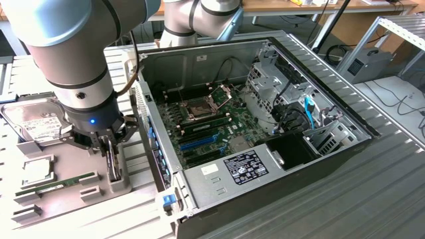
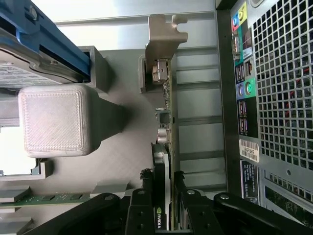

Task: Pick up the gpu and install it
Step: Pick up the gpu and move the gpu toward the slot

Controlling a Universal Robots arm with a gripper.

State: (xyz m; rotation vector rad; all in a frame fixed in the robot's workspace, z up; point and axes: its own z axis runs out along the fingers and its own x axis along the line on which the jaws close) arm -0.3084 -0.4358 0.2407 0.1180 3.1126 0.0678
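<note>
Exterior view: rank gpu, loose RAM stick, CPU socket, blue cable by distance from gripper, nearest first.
From the gripper:
1. gpu, directly under it, in its holder.
2. RAM stick, on the tray, exterior view's left.
3. CPU socket, inside the case.
4. blue cable, deeper in, exterior view's right.

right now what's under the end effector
The gpu, standing on edge in a grey holder directly below the end effector, metal bracket at its far end. Its lower edge, and how it seats in the holder, is covered by the holder's walls.

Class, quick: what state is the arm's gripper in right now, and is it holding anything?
Gripper: closed on the gpu, one finger on each side of the card.
</note>
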